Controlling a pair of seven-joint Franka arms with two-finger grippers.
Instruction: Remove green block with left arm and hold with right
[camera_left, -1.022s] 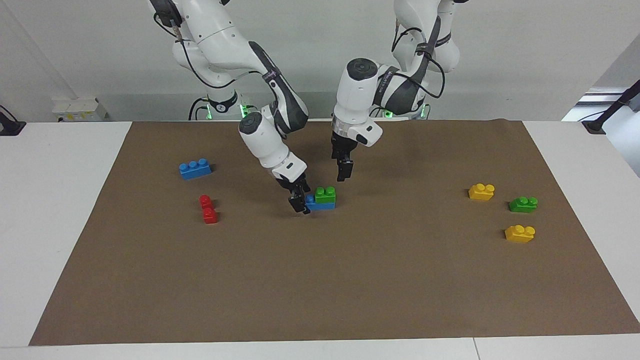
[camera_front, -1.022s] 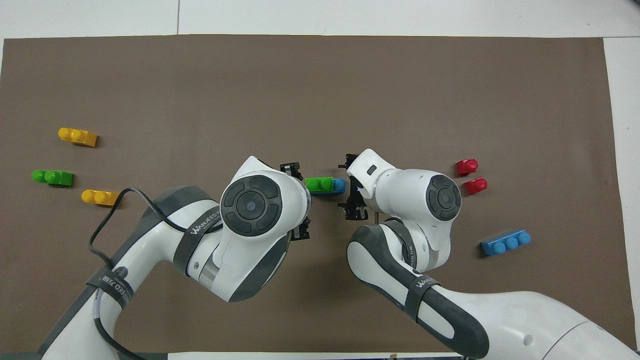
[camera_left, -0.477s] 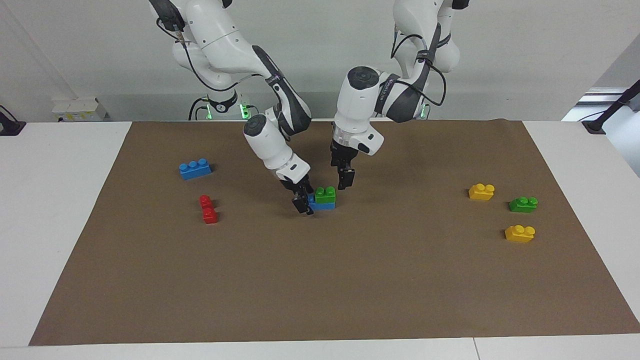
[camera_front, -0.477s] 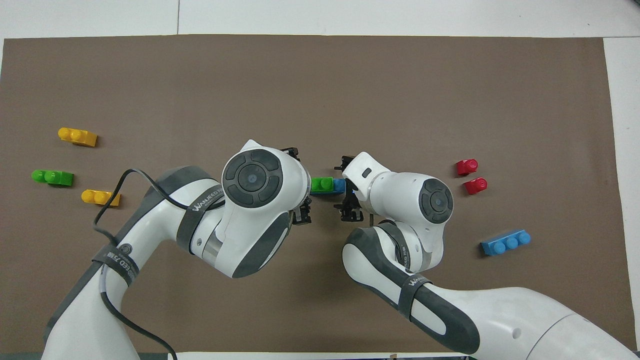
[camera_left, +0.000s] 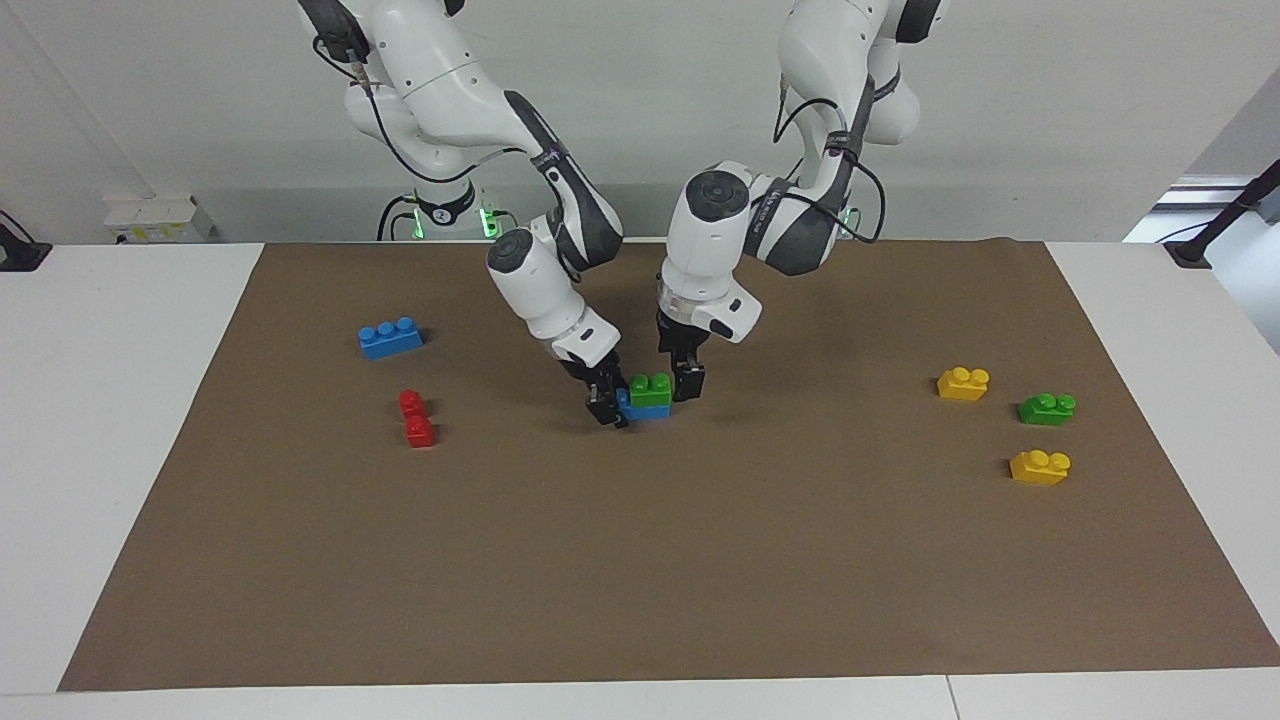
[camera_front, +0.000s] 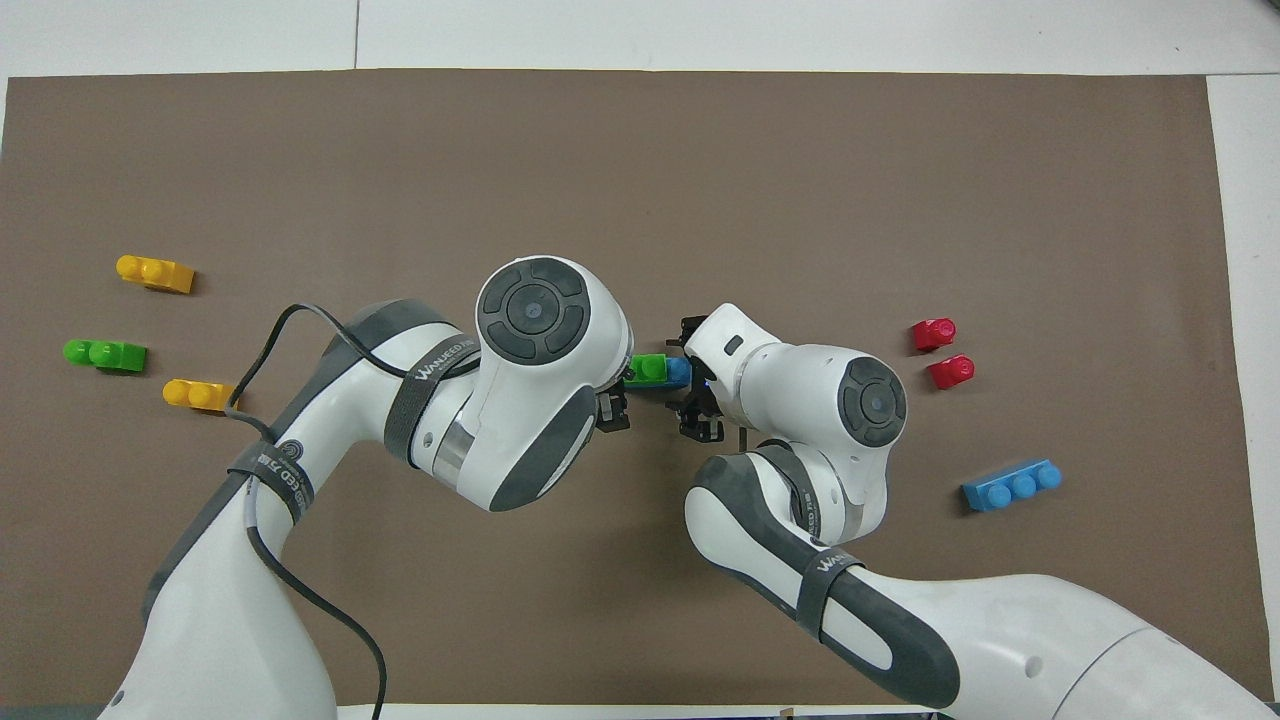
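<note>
In the facing view, the green block (camera_left: 651, 389), a glossy plastic two-stud brick, sits on top of a blue brick (camera_left: 633, 410) near the middle of the flat brown mat (camera_left: 640, 580). Its long axis runs along the table from one arm's end to the other, studs upward. The right gripper (camera_left: 606, 405) is down at the blue brick's end toward the right arm's side, its black fingers around that end; whether they have clamped it cannot be told. The left gripper (camera_left: 688, 380) is well above the green block's end toward the left arm's side, its fingers spread wide and holding nothing. A second green brick (camera_left: 1046, 408) lies between two yellow bricks (camera_left: 963, 383) (camera_left: 1039, 467) toward the left arm's end. Two red bricks (camera_left: 415, 419) and a blue three-stud brick (camera_left: 390, 338) lie toward the right arm's end.

In the overhead view, only part of the green block (camera_front: 648, 369) shows between the two rounded white wrist housings, with the blue brick (camera_front: 679, 371) peeking out beside it. The left gripper (camera_front: 612, 405) is mostly hidden under its wrist; the right gripper (camera_front: 697, 378) straddles the blue end.
</note>
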